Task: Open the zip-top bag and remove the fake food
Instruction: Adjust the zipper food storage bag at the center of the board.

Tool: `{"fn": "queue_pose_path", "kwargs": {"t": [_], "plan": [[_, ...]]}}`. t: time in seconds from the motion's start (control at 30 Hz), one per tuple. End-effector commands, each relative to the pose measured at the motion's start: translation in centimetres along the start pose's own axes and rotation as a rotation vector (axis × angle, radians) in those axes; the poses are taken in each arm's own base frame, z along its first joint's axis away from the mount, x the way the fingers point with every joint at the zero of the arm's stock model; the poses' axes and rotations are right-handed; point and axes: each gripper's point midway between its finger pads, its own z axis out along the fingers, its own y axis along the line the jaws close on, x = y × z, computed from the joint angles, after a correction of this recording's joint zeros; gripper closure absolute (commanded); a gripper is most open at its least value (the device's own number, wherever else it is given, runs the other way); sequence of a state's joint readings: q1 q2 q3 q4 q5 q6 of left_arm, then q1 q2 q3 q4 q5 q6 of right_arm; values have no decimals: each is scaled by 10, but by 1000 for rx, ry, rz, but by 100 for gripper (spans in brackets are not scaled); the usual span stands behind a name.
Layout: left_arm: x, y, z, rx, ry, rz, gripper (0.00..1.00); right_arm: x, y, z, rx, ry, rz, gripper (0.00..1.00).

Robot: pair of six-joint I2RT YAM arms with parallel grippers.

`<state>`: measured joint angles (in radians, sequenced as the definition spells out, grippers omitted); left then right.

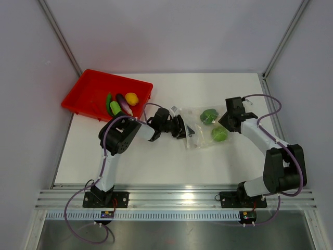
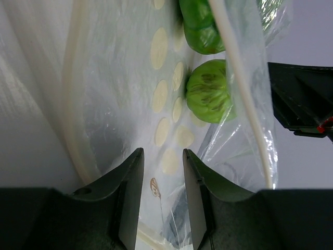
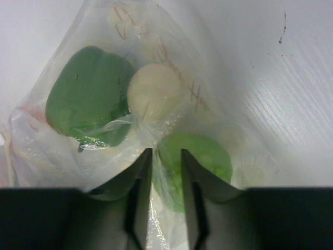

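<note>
**Q:** What does the left tool (image 2: 162, 200) show?

**A:** Its two fingers (image 2: 127, 192) stand a narrow gap apart. Film of the zip-top bag (image 2: 119, 94) spans that gap just ahead of the tips. Whether the film is clamped cannot be told. Ahead and to the right of the tips, inside the bag, lies a green toy pepper (image 2: 207, 92). A second green piece (image 2: 200, 26) lies beyond it.

**Q:** And the right tool (image 3: 165, 198)?

**A:** Its fingers are nearly together. Creases of the film show through the gap between them, but the tool pinches nothing. Both green pieces lie directly ahead of the tips, one to the left and one just to the right, with a cream disc (image 3: 153, 94) between them.

**Q:** Where does the bag lie overall?

**A:** It lies on the white tabletop (image 1: 156, 161), between the two tools. Behind and to the left of the left tool, well apart from the bag, is the red tray (image 1: 83, 91). It holds a purple toy aubergine (image 1: 124, 104), a round yellow piece (image 1: 131, 98) and further green pieces (image 1: 110, 102).
</note>
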<state>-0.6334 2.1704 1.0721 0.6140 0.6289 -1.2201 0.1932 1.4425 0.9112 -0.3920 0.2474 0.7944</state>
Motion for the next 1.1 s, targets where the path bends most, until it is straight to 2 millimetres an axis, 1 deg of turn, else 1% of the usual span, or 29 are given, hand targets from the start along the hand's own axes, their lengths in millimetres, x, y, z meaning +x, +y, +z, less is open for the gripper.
{"fn": "queue_pose_path", "kwargs": {"t": [0.0, 0.07, 0.1, 0.2, 0.23, 0.4, 0.47, 0.5, 0.57, 0.6, 0.63, 0.67, 0.7, 0.73, 0.77, 0.83, 0.87, 0.93, 0.97, 1.0, 1.07], "plan": [[-1, -19, 1, 48, 11, 49, 61, -30, 7, -28, 2, -67, -15, 57], [1, -23, -1, 55, 13, 57, 61, -35, 6, -39, -9, -84, -23, 45], [2, -23, -1, 51, 13, 54, 61, -37, 4, -43, -9, -94, -19, 41], [3, -27, -2, 47, 10, 61, 61, -36, -3, -51, -6, -113, 1, 41], [3, -28, -2, 50, 12, 65, 61, -32, -7, -48, 3, -106, 1, 41], [5, -31, -2, 59, 17, 69, 60, -22, -20, -31, 77, -80, -8, 42], [5, -31, -2, 60, 17, 68, 60, -18, -21, -25, 90, -65, -10, 43], [5, -31, -2, 60, 17, 68, 60, -11, -23, -18, 95, -45, -9, 44], [7, -32, -2, 62, 20, 68, 60, 0, -22, -10, 88, -4, -1, 46], [8, -32, -2, 63, 22, 68, 60, 8, -23, -2, 95, 19, 16, 47], [10, -34, -1, 64, 24, 72, 60, 13, -22, 1, 88, 40, 27, 48], [10, -35, 0, 67, 26, 74, 60, 25, -18, 6, 65, 92, 37, 49], [12, -35, 1, 67, 29, 75, 60, 30, -11, 11, 27, 107, 60, 50], [13, -36, 1, 68, 30, 75, 59, 40, -1, 11, -28, 158, 75, 50], [14, -37, 2, 70, 34, 77, 58, 46, 4, 14, -53, 182, 84, 50], [16, -37, 3, 69, 38, 79, 58, 53, 14, 18, -106, 214, 106, 51], [16, -39, 3, 74, 38, 81, 58, 55, 15, 21, -105, 224, 103, 54], [17, -41, 3, 78, 38, 85, 56, 54, 16, 23, -105, 225, 101, 58], [17, -42, 2, 79, 38, 84, 55, 59, 18, 22, -120, 246, 100, 61], [17, -42, 2, 80, 36, 85, 53, 58, 21, 22, -137, 246, 106, 64], [17, -47, 1, 96, 35, 94, 50, 60, 24, 20, -162, 254, 109, 68]]}}
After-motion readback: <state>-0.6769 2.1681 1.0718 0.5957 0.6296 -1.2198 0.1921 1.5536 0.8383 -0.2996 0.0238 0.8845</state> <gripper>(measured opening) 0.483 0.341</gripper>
